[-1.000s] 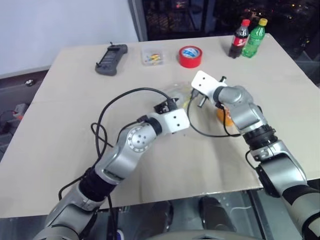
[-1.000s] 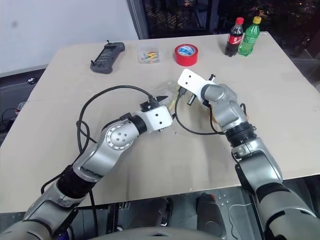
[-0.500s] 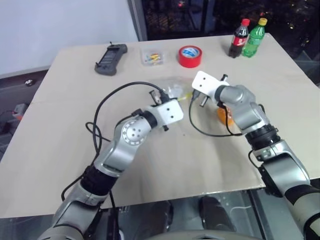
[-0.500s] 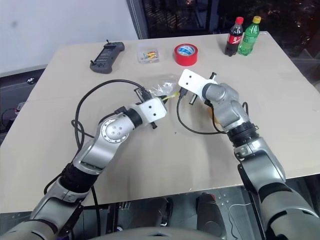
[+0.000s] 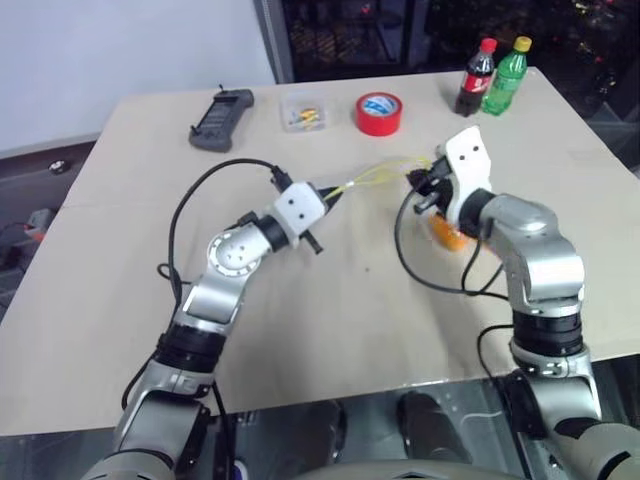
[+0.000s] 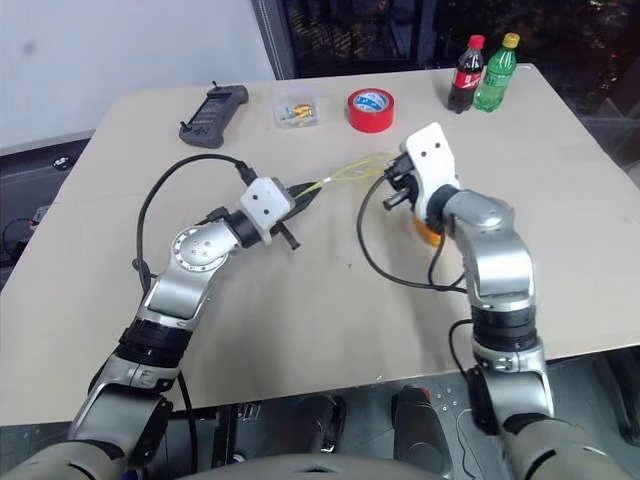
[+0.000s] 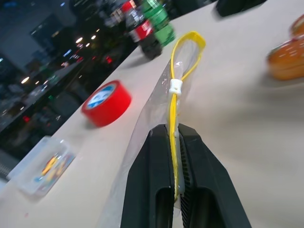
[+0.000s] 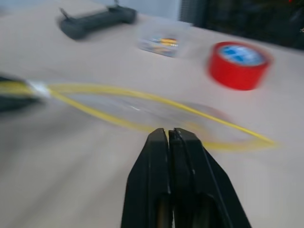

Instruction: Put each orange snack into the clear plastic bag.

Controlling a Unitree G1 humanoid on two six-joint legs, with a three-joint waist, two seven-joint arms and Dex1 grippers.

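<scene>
A: Where was the bag (image 7: 164, 95)?
B: Off the counter (image 5: 330, 330), held up by the left arm. Left fingers (image 7: 190, 156) pinched its yellow strip. Right fingers (image 8: 185, 156) pressed together; no grip on the bag.
A: Snacks?
B: One snack (image 5: 447, 233) beside the right wrist, half hidden.

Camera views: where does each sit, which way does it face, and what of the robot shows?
Eye views: head, looking down over the table; both arms show, bag held by the left one.
Left wrist view: faces along the left gripper, shut on the bag's yellow strip.
Right wrist view: faces along the shut right gripper toward the bag.
Shared: the tape and the small clear box show in both wrist views.
</scene>
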